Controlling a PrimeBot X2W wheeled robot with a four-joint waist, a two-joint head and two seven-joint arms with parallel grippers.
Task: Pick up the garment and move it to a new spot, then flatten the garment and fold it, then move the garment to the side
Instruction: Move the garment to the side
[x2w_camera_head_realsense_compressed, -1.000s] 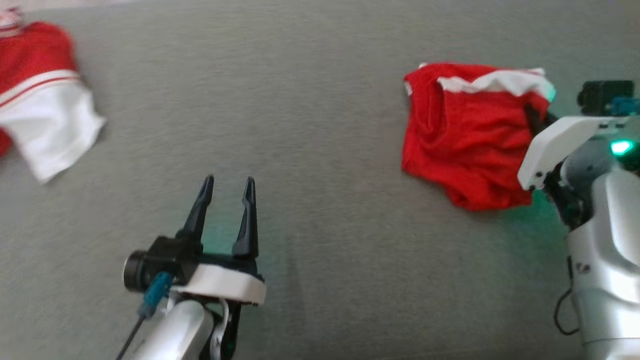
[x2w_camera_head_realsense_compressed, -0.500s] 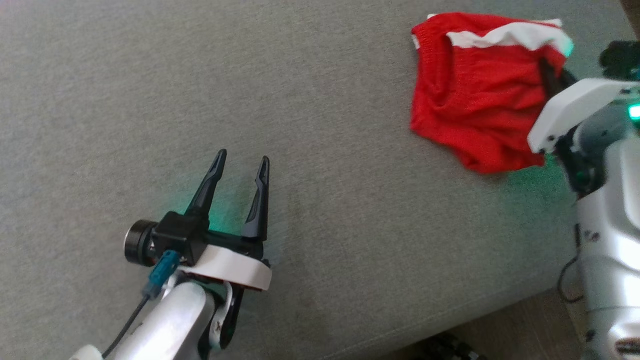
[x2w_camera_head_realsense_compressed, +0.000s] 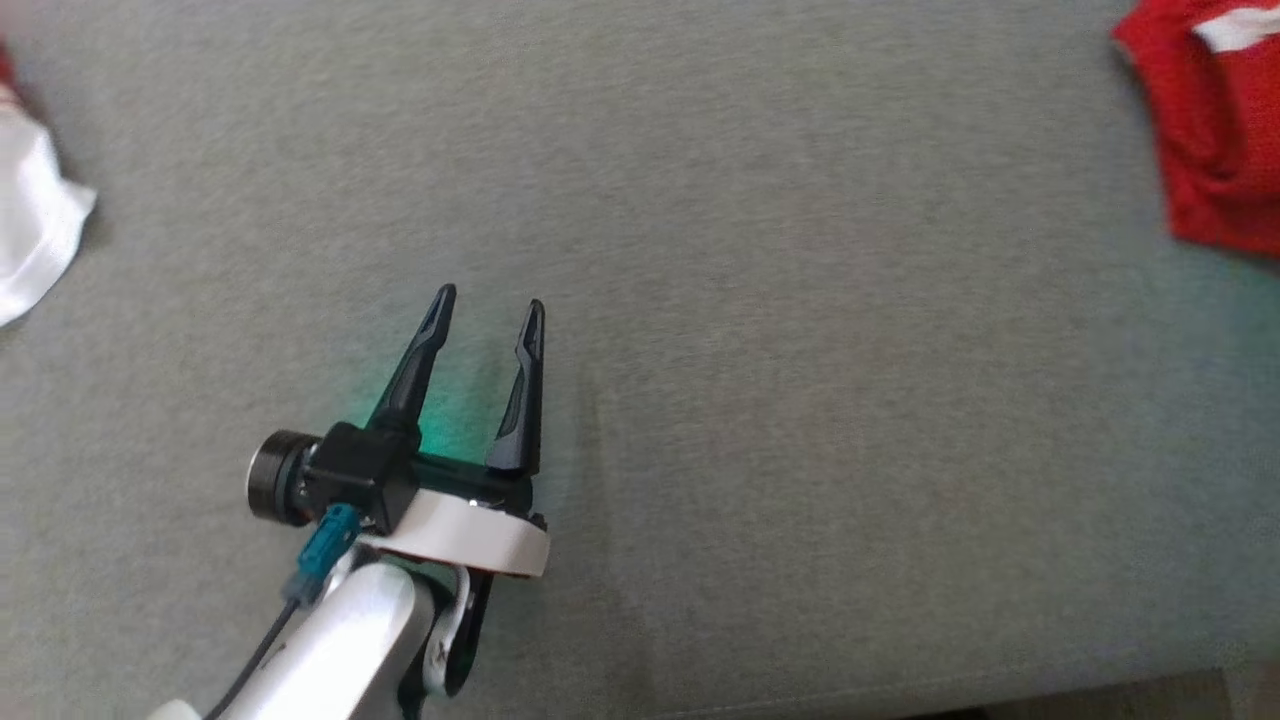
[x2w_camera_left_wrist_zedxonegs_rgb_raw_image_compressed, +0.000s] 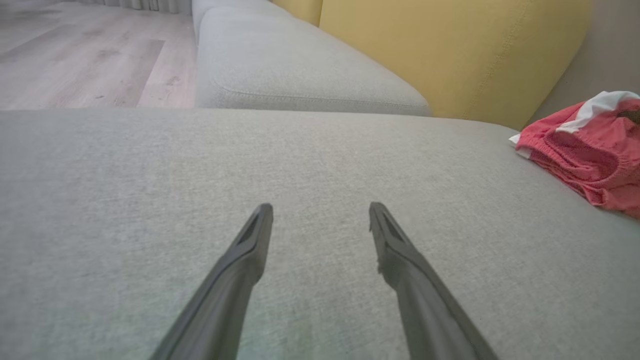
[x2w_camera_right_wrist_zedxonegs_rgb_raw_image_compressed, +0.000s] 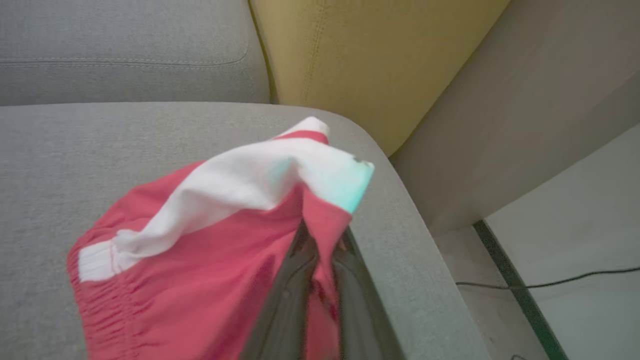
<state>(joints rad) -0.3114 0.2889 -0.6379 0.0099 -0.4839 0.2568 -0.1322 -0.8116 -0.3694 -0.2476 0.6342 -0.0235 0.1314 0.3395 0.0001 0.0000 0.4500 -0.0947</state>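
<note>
Grip first: your right gripper (x2w_camera_right_wrist_zedxonegs_rgb_raw_image_compressed: 320, 235) was clamped on the garment (x2w_camera_right_wrist_zedxonegs_rgb_raw_image_compressed: 200, 260). Its fingers were pressed together with a fold of red cloth pinched between them, just under the white-trimmed corner. That corner was held up. The bulk of the garment looked to rest on the grey seat cushion (x2w_camera_right_wrist_zedxonegs_rgb_raw_image_compressed: 60, 165), close to its rounded right end. The yellow back cushion (x2w_camera_right_wrist_zedxonegs_rgb_raw_image_compressed: 360, 65) was behind it and the floor (x2w_camera_right_wrist_zedxonegs_rgb_raw_image_compressed: 590, 320) lay past the edge. In the head view the garment sat at the far upper right, well apart from your left gripper (x2w_camera_head_realsense_compressed: 490, 297).

Step, my read: moving the folded garment to the side. The cloth was folded into a compact bundle, so flattening and folding looked done. I couldn't rule out the first move to a new spot.

Next move, as I judged it: you needed to set it down at the right side of the seat, release, then draw back. With a one-corner pinch it would likely hang and swing. The edge was near, so a slip could have put it on the floor.

Left arm pose: low over the seat, fingers apart, holding nothing, pointed along the cushion. A second piece of clothing (x2w_camera_head_realsense_compressed: 35, 240) lay at the far left.
</note>
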